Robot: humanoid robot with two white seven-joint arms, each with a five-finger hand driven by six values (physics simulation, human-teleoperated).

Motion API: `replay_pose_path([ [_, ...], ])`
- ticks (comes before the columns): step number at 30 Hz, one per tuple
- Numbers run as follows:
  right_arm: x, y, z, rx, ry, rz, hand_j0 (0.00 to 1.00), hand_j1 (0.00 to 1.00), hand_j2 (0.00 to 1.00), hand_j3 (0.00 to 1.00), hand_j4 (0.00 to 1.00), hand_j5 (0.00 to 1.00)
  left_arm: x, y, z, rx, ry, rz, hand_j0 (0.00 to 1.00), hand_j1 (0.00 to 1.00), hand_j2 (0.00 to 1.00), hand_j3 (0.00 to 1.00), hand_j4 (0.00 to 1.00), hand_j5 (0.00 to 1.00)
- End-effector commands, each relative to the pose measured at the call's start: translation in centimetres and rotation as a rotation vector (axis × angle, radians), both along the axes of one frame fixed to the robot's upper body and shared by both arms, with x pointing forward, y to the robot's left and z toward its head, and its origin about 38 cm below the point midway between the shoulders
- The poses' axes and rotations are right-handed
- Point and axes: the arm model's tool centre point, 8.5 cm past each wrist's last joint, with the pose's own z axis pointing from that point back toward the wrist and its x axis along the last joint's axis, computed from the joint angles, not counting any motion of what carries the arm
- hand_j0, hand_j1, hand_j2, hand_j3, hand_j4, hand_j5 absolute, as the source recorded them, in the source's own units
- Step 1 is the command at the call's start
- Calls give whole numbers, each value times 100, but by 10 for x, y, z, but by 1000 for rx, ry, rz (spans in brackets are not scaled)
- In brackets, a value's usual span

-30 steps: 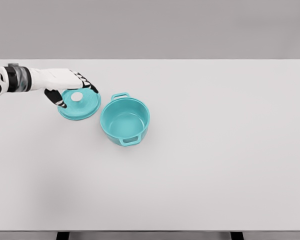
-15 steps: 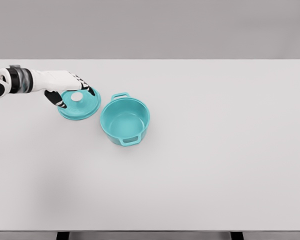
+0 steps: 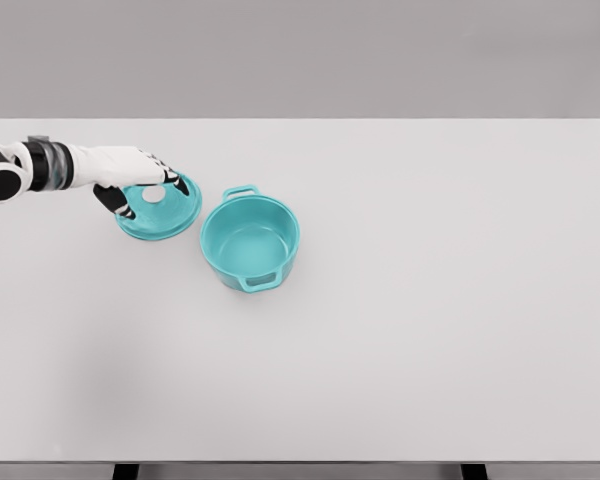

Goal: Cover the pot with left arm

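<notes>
A teal pot with two side handles stands open on the white table, left of the middle. Its teal lid with a white knob lies flat on the table just left of the pot. My left hand comes in from the left edge and hovers over the lid. The black-tipped fingers reach past the far side of the knob and the thumb sits on its near side. Gaps still show between the knob and both. The right arm is out of view.
Only the pot and the lid stand on the table. A narrow gap separates the lid's rim from the pot's far handle. The table's front edge runs along the bottom of the view.
The left hand has moved slightly to the right and sunk lower over the lid, with fingers and thumb closer around the knob. Lid and pot have not moved.
</notes>
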Motion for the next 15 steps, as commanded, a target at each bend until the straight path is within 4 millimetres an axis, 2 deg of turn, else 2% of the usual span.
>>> replay_pose_path([
  [1,0,0,0,0,0,0,100,100,100,100,100,100,1,-1,-1,-6,-6,3,84,84,84,84,84,84],
  [7,0,0,0,0,1,0,100,100,100,100,100,100,3,4,-1,-20,-19,26,84,84,84,84,84,84],
  [15,0,0,0,0,0,0,100,100,100,100,100,100,7,-2,-7,-4,-27,46,82,82,82,82,82,82],
])
